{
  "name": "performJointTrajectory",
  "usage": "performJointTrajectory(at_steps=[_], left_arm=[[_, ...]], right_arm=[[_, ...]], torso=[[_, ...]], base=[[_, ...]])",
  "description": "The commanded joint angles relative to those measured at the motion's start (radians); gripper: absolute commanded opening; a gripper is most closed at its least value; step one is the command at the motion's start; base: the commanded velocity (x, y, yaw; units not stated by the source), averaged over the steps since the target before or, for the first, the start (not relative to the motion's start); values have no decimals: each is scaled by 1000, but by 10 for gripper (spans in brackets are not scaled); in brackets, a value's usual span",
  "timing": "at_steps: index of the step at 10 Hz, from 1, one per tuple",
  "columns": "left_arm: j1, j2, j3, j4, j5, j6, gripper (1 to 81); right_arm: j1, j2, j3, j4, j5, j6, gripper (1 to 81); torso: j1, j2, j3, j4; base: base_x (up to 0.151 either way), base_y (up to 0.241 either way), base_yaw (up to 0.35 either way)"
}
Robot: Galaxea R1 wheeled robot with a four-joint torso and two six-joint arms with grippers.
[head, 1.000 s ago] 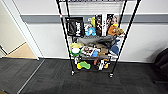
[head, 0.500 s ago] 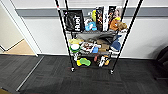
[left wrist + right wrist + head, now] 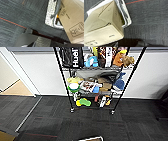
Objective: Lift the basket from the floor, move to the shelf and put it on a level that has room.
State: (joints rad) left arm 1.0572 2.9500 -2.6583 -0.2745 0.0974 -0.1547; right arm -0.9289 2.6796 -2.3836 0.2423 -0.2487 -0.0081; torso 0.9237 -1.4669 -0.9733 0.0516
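The shelf [image 3: 64,84], a black wire rack on small casters, stands straight ahead against a white wall on the dark carpet floor [image 3: 50,119]. All of its tiers in the head view are crowded, and its upper end runs past the picture's top edge. A strip of the basket [image 3: 91,138] with its pale rim lies at the bottom edge of the head view. The left wrist view has the basket's cream woven wall [image 3: 50,15] and dark rim close by. The right wrist view has its rim [image 3: 125,16] close too. I cannot see whether either gripper has hold of it.
A brown cardboard box [image 3: 102,28] sits in the basket, also seen from the left wrist as box [image 3: 73,18]. A black "Huel" bag [image 3: 72,57], toys and packets fill the rack. Tan wooden flooring [image 3: 15,89] lies beyond a doorway at the left. Red stripes [image 3: 11,21] cross the carpet.
The whole head view has shifted. The rack now stands larger and higher in the picture, so the camera has come closer to it. The things on the rack have not moved.
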Motion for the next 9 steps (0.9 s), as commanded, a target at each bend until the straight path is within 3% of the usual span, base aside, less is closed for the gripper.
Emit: performJointTrajectory(at_steps=[1,2,8,9], left_arm=[[-101,-9,-3,-3,90,1,811],[-114,-3,-3,0,116,3,811],[-156,17,-3,6,122,3,811],[-159,21,-3,6,122,3,811]], right_arm=[[93,-16,8,25,-73,3,811],[107,-8,8,25,-87,7,811],[141,5,-3,40,-109,7,811],[141,2,-3,43,-109,7,811]], torso=[[64,-99,0,0],[79,-122,-5,0],[202,-319,-16,0],[220,-348,-72,0]], base=[[0,0,0],[0,0,0],[0,0,0],[0,0,0]])
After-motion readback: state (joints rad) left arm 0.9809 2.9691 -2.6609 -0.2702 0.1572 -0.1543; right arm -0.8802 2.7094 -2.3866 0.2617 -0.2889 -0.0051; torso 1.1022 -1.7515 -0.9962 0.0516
